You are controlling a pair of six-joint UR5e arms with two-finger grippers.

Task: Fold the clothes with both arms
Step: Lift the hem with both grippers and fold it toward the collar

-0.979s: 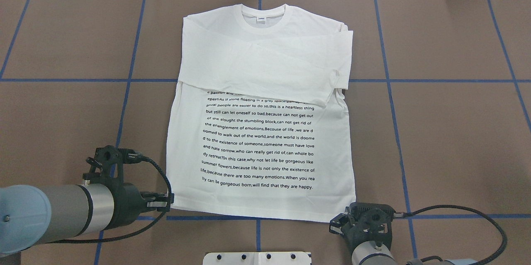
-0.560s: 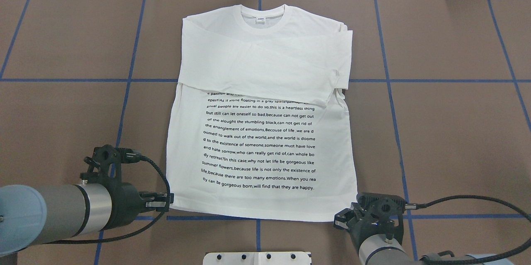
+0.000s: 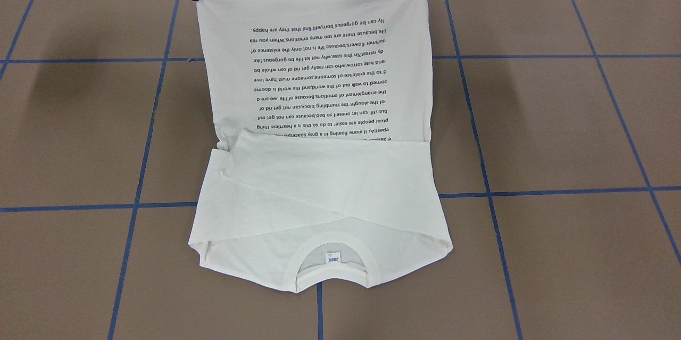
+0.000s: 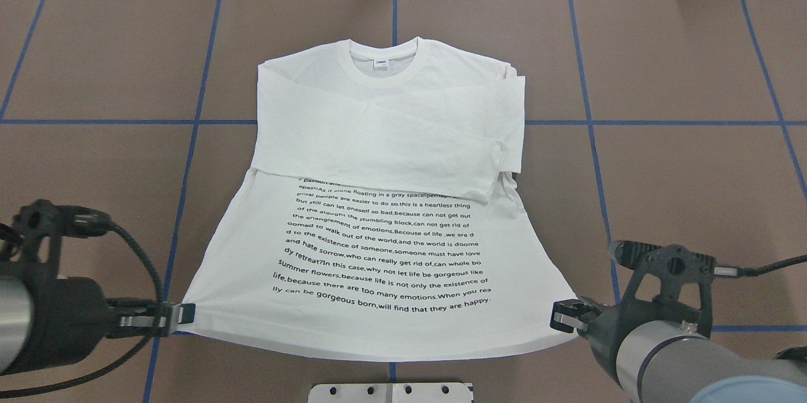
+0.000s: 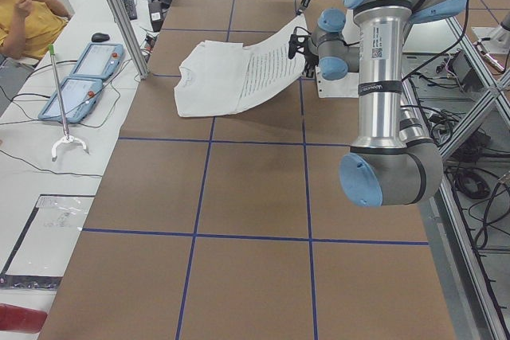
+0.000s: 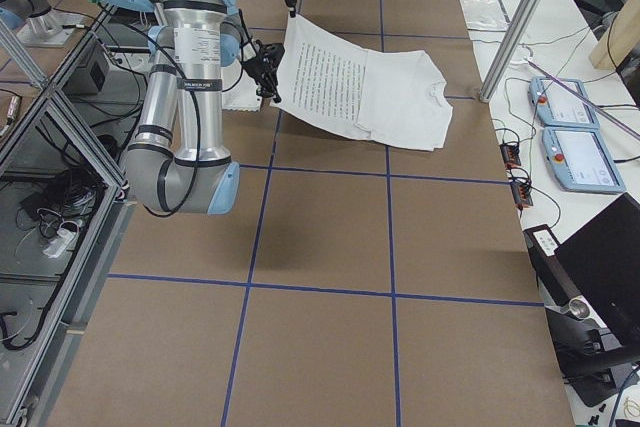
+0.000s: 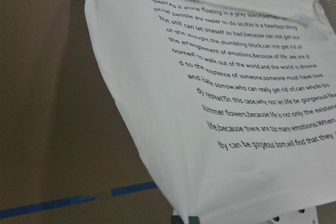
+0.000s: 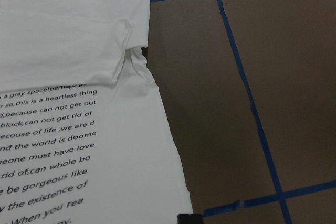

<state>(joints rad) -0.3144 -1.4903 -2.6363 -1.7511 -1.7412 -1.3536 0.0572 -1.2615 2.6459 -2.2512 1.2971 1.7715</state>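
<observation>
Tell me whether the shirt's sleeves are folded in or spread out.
Folded in. Both sleeves lie crossed over the chest of the T-shirt; neither sticks out past its sides.

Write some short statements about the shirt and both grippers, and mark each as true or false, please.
1. The left gripper holds a bottom corner of the T-shirt. True.
2. The right gripper is open, away from the shirt. False: it is shut on the other bottom corner.
3. The hem is raised above the table. True.
4. The printed text faces down. False: it faces up.
5. The collar lies nearest the robot. False: it lies at the far end.
</observation>
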